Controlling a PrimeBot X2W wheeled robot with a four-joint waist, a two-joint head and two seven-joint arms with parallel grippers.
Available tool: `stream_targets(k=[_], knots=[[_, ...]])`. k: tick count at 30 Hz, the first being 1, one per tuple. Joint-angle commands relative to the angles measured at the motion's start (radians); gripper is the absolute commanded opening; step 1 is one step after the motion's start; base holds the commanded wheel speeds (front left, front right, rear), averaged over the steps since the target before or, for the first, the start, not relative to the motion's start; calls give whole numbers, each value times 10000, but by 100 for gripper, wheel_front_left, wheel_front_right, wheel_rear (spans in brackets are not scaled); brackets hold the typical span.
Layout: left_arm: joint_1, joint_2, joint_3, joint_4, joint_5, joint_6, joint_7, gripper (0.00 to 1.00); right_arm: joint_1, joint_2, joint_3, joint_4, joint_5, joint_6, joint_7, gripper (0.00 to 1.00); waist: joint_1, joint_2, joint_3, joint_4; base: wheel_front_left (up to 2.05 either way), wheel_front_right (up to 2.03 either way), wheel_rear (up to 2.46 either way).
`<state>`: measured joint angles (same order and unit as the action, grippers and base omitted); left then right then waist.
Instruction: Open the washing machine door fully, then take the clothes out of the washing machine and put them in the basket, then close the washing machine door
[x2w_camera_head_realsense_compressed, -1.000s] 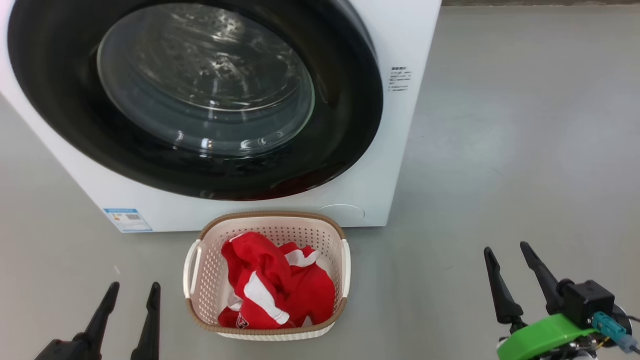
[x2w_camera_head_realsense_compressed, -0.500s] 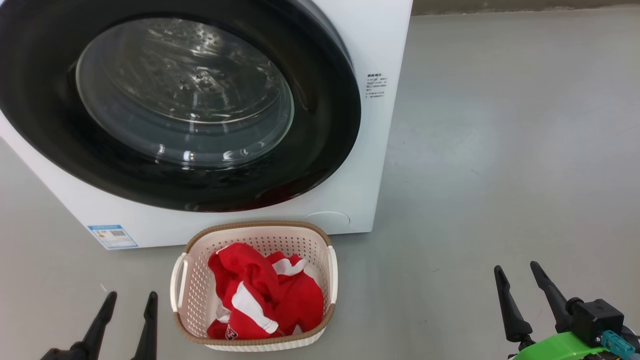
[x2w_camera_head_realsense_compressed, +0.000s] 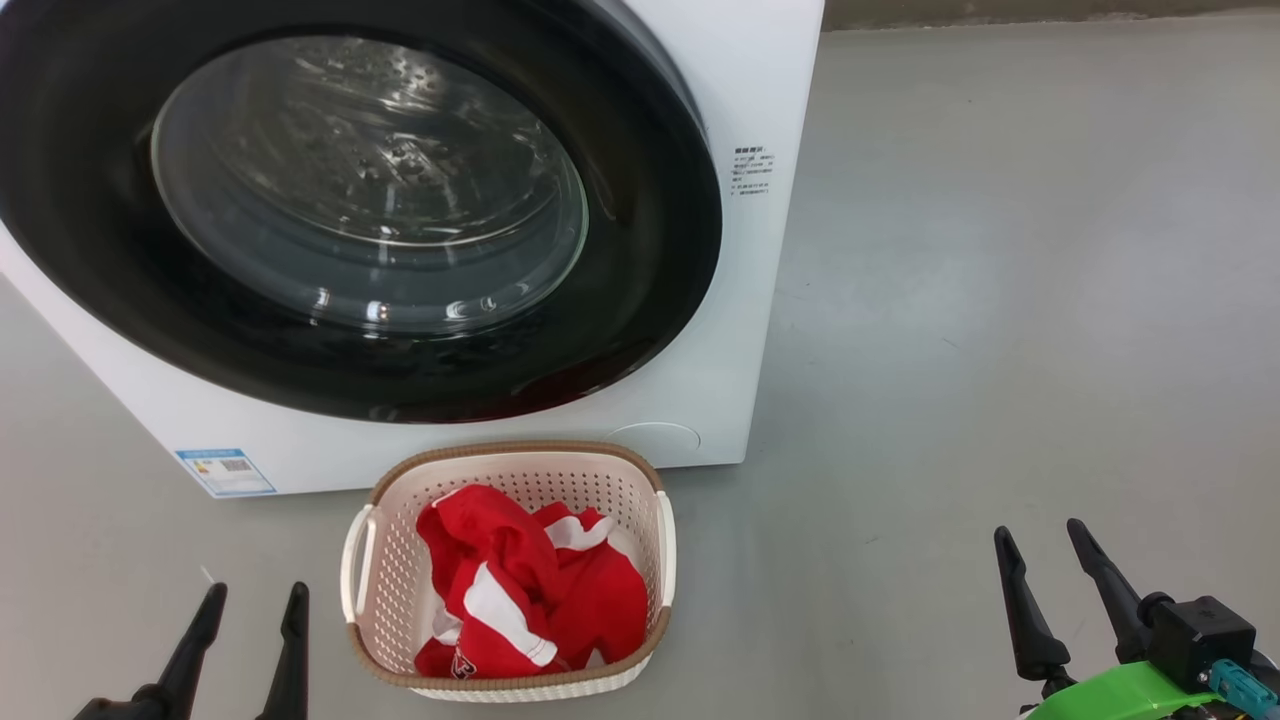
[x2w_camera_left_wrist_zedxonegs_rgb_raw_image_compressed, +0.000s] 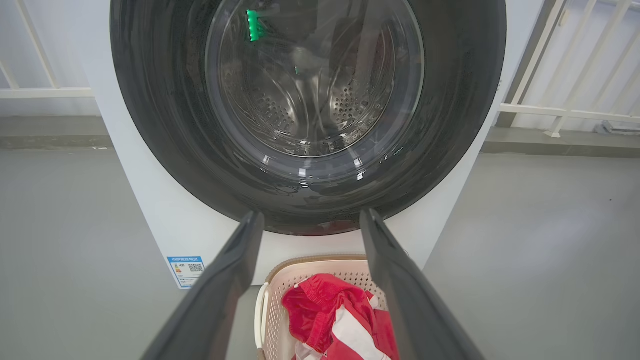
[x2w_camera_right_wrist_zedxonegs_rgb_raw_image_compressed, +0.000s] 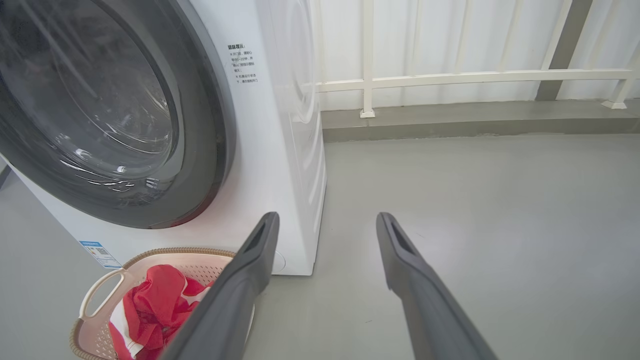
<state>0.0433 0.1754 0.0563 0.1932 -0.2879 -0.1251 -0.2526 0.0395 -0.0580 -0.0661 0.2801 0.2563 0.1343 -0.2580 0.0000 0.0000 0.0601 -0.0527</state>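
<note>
The white washing machine (x2w_camera_head_realsense_compressed: 760, 90) (x2w_camera_left_wrist_zedxonegs_rgb_raw_image_compressed: 150, 200) (x2w_camera_right_wrist_zedxonegs_rgb_raw_image_compressed: 280, 125) stands ahead with its round black washing machine door (x2w_camera_head_realsense_compressed: 640, 300) (x2w_camera_left_wrist_zedxonegs_rgb_raw_image_compressed: 450, 100) (x2w_camera_right_wrist_zedxonegs_rgb_raw_image_compressed: 210, 125) shut flat against the front. On the floor just before it sits the cream basket (x2w_camera_head_realsense_compressed: 520, 455) (x2w_camera_left_wrist_zedxonegs_rgb_raw_image_compressed: 320, 262) (x2w_camera_right_wrist_zedxonegs_rgb_raw_image_compressed: 100, 295), holding the red and white clothes (x2w_camera_head_realsense_compressed: 530, 590) (x2w_camera_left_wrist_zedxonegs_rgb_raw_image_compressed: 330, 315) (x2w_camera_right_wrist_zedxonegs_rgb_raw_image_compressed: 155, 310). My left gripper (x2w_camera_head_realsense_compressed: 252, 595) (x2w_camera_left_wrist_zedxonegs_rgb_raw_image_compressed: 310, 215) hangs open at the lower left, left of the basket. My right gripper (x2w_camera_head_realsense_compressed: 1040, 530) (x2w_camera_right_wrist_zedxonegs_rgb_raw_image_compressed: 325, 217) stands open at the lower right, well clear of the basket. Both are empty.
Bare grey floor (x2w_camera_head_realsense_compressed: 1000, 300) spreads to the right of the machine. A white railing (x2w_camera_right_wrist_zedxonegs_rgb_raw_image_compressed: 450, 77) and a low kerb run behind it. A blue label sticker (x2w_camera_head_realsense_compressed: 225, 470) marks the machine's lower left front.
Between the oldest frame and half a second ago the whole head picture shifted down and left, a camera move. Since then both grippers have barely moved and stay open.
</note>
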Motion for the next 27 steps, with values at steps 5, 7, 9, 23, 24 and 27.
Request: stream_targets(k=[5, 7, 9, 23, 24, 27], knots=[[-148, 174, 343, -266, -230, -56, -92, 100, -26, -100, 188, -288, 3, -36, -38, 100, 0, 0, 50, -6, 0, 0, 0], [-156, 175, 332, -282, -270, -56, -92, 100, -30, -94, 191, -294, -3, -36, -38, 100, 0, 0, 73, -3, 0, 0, 0], [-3, -18, -9, 8, -235, 2, 5, 0, -3, 14, 8, -1, 5, 2, 0, 0, 0, 0, 79, -4, 0, 0, 0], [-73, -554, -158, 748, -1129, 9, 318, 0, -76, 248, 129, 722, 953, -1, 275, 0, 15, 0, 12, 33, 0, 0, 0], [-87, -560, -153, 750, -1233, 8, 346, 0, -89, 245, 126, 716, 1062, -1, 303, 0, 8, 0, 14, 37, 0, 0, 0], [-135, -578, -135, 752, -1545, 6, 430, 0, -135, 237, 116, 695, 1391, -2, 386, 0, 1, 0, 11, 50, 0, 0, 0]])
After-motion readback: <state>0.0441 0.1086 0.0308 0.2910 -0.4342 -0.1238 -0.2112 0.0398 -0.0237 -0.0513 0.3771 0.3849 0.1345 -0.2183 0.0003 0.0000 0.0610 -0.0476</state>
